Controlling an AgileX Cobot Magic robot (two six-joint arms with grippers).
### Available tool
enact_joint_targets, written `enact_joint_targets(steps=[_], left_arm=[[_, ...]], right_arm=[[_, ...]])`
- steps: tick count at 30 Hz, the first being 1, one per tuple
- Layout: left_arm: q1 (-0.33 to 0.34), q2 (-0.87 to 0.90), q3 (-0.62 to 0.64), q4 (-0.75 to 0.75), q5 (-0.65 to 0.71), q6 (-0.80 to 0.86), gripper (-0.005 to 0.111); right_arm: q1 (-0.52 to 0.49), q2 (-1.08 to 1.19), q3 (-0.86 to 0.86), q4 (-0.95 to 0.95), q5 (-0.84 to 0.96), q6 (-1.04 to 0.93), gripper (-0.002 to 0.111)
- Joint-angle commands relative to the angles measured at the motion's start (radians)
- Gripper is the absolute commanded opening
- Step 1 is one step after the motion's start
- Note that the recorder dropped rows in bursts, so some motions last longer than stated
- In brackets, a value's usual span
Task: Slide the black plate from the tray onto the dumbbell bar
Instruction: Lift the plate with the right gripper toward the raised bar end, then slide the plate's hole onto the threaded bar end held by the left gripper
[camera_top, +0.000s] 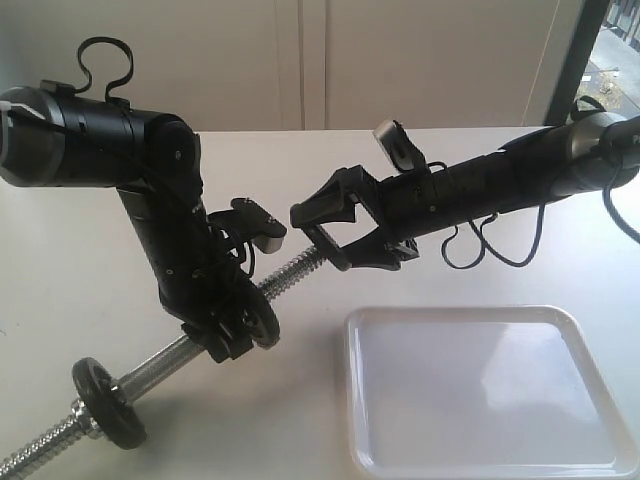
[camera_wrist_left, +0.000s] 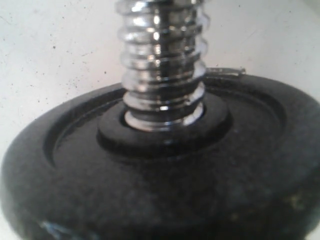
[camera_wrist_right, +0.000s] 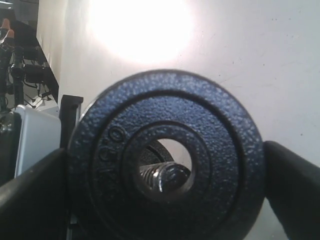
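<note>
My right gripper (camera_top: 318, 232) is shut on the black plate (camera_top: 330, 243), holding it by the rim, upright and edge-on, right at the far threaded end of the dumbbell bar (camera_top: 165, 357). In the right wrist view the plate (camera_wrist_right: 165, 110) sits between both fingers (camera_wrist_right: 295, 182), and the bar's tip (camera_wrist_right: 167, 177) shows through its centre hole. My left gripper (camera_top: 228, 338) is shut on the bar's middle, holding it slanted above the table. Its fingers are hidden in the left wrist view, where the threaded bar (camera_wrist_left: 162, 60) runs through another black disc (camera_wrist_left: 160, 175). The white tray (camera_top: 480, 395) holds nothing.
The second black disc (camera_top: 263, 320) sits on the bar beside my left gripper. A third disc (camera_top: 110, 402) is on the bar's near threaded end at the lower left. The tray lies at the table's front right, below my right arm.
</note>
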Motion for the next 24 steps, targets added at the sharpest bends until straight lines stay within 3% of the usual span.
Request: enact_joint_targets(steps=[1, 10, 24], left_arm=[[-0.004, -0.051, -0.018, -0.047, 0.007, -0.003, 0.0], [-0.004, -0.051, -0.018, -0.043, 0.004, -0.003, 0.0], [-0.004, -0.09, -0.018, -0.047, -0.012, -0.006, 0.0]], right_arm=[[-0.012, -0.016, -0.005, 0.049, 0.069, -0.008, 0.0], [-0.068, -0.016, -0.005, 0.05, 0.131, 0.001, 0.0], [-0.068, -0.016, -0.005, 0.055, 0.131, 0.001, 0.0]])
